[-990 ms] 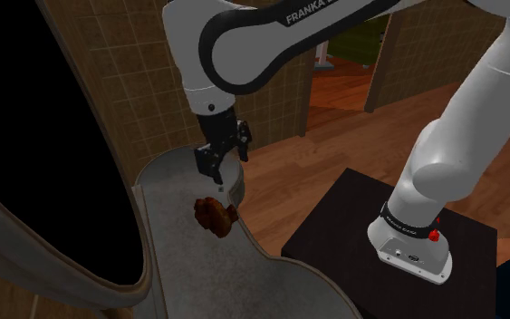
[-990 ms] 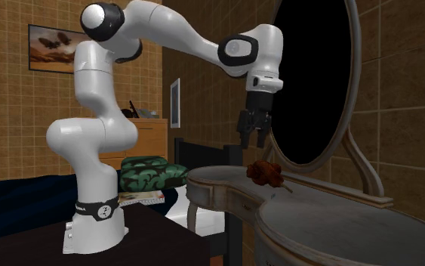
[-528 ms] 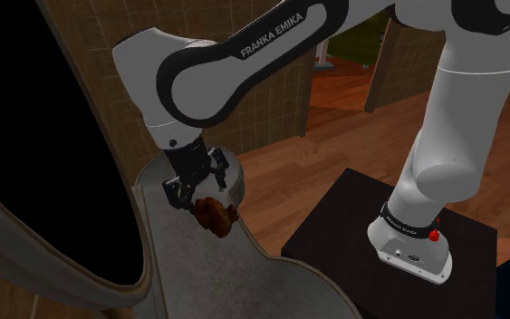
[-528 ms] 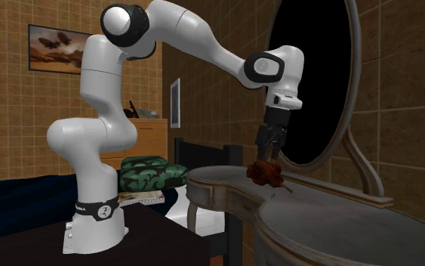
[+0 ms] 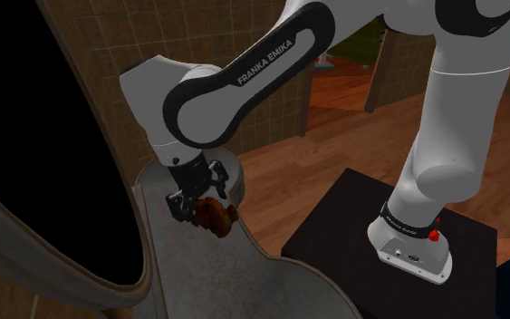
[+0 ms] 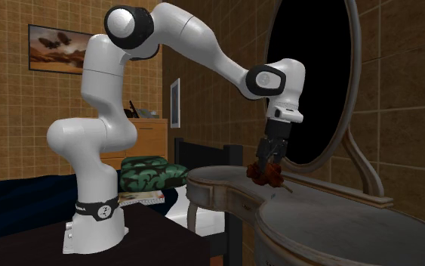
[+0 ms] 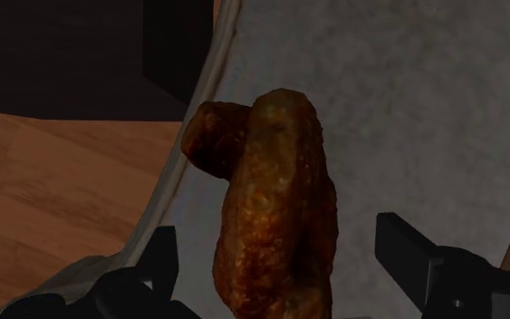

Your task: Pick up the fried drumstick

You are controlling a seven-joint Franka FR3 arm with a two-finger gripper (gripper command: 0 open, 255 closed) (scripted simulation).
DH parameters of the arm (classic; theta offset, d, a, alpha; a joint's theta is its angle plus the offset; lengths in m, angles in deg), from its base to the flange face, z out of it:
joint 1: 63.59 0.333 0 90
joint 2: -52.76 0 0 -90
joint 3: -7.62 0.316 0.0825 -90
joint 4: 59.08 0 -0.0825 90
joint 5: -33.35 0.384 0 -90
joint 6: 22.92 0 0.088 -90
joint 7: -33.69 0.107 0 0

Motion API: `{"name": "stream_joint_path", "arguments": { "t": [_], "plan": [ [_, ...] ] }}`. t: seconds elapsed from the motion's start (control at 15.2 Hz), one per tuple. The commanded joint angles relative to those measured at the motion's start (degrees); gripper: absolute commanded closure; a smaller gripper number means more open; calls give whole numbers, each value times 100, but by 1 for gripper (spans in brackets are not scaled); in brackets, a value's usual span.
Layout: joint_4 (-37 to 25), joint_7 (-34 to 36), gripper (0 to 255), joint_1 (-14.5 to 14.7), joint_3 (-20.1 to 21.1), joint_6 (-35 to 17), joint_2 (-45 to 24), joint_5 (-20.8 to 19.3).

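Down from 1 second ago, the tool (image 5: 189, 201) has dropped onto the drumstick (image 5: 215, 215) from above the counter (image 5: 198, 272). In the wrist view, 1 finger (image 7: 164, 261), then the brown drumstick (image 7: 275, 199), then the other finger stand apart with gaps between: the tool is wide open, gripping nothing. The drumstick lies on the grey counter near its curved edge, just left of the oval frame (image 6: 356, 83) in the second exterior view.

1 drumstick (image 7: 275, 208), 1 gripper (image 6: 266, 162), 1 table (image 6: 331, 221), 1 mirror (image 6: 312, 83), 1 cushion (image 6: 150, 172), 1 wall picture (image 6: 56, 49), probably 1 chair (image 6: 203, 155).
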Motion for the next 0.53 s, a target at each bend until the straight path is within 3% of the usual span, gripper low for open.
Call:
{"name": "stream_joint_path", "arguments": {
  "t": [0.0, 0.46],
  "plan": [
    [24, 5, 255, 3, -1, -36, -12, -8],
    [11, 14, 255, 9, -2, -35, -26, -16]
  ]
}}
